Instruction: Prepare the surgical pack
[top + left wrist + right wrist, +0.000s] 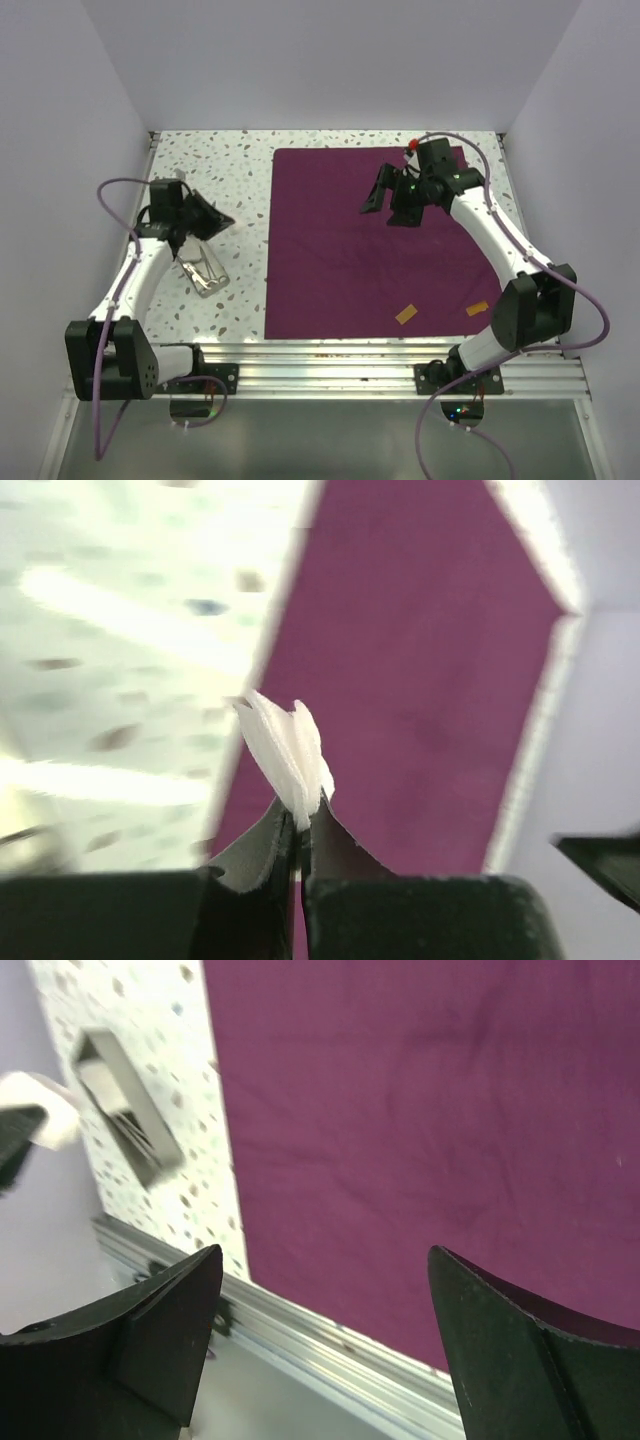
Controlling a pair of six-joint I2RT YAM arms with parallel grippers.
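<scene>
The dark purple cloth (pixel 370 240) lies flat on the speckled table, and also shows in the left wrist view (pixel 420 660) and the right wrist view (pixel 420 1110). The small steel tray (pixel 205 272) sits on the table left of the cloth and shows in the right wrist view (pixel 125 1105). My left gripper (pixel 215 222) is shut on white gauze (pixel 285 745), held in the air above the table near the cloth's left edge. My right gripper (pixel 385 200) is open and empty above the cloth's far part. I cannot make out scissors or forceps.
Two small orange-brown tabs (pixel 406 314) (pixel 477 308) lie on the cloth's near edge. A metal rail (pixel 380 355) runs along the table's near side. White walls close in the left, back and right sides.
</scene>
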